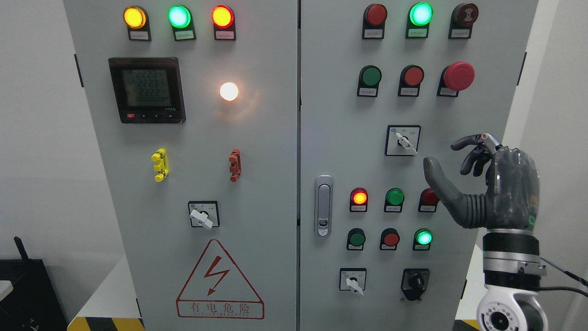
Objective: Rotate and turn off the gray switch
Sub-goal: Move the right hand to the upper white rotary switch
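A grey rotary switch [406, 142] sits in a black-framed square plate on the cabinet's right door, its white lever pointing down to the right. My right hand [448, 158] is raised just to its right, apart from it. The thumb [436, 179] stretches toward the panel, the other fingers [473, 154] are loosely bent, and nothing is held. The hand covers part of a dark red lamp [428, 196]. Two similar grey switches are on the left door [203, 216] and low on the right door [353, 281]. My left arm is out of view.
The grey cabinet [275, 184] carries rows of lit and unlit lamps and push buttons, a red mushroom stop button [458, 76], a black selector knob [415, 281], a door latch [324, 204] and a digital meter [147, 89]. A black box [27, 294] stands lower left.
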